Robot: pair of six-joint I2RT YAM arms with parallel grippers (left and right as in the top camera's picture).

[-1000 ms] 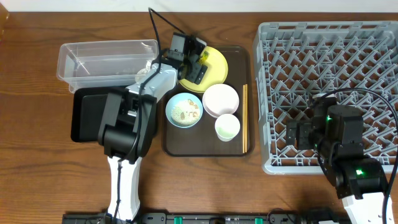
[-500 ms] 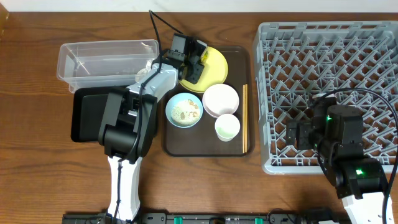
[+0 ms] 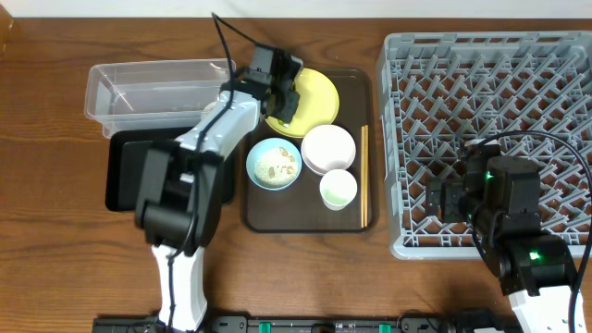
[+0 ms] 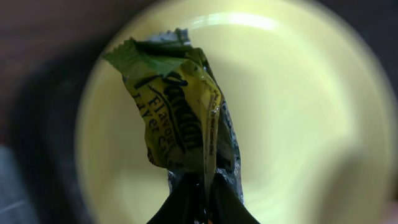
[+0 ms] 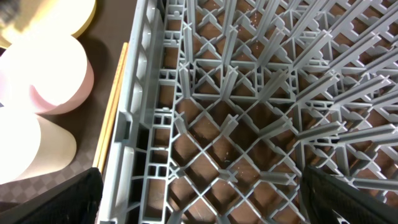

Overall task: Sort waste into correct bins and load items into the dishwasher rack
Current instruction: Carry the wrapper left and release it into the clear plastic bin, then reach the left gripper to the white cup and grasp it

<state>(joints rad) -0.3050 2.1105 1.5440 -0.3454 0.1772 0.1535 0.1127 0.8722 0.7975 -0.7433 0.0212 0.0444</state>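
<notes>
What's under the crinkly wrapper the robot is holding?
The yellow plate is under the wrapper, which the left fingers pinch. The bit of plate right behind the wrapper is hidden.

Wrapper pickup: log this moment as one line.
left fingers: shut on wrapper, over plate | right fingers: open, over rack | bowls, cup, chopsticks: on tray

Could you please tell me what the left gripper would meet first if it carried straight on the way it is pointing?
The yellow plate: the left gripper, shut on the yellow-green wrapper, points at its face, so the wrapper's free end would probably touch there first. The gap is unclear.
</notes>
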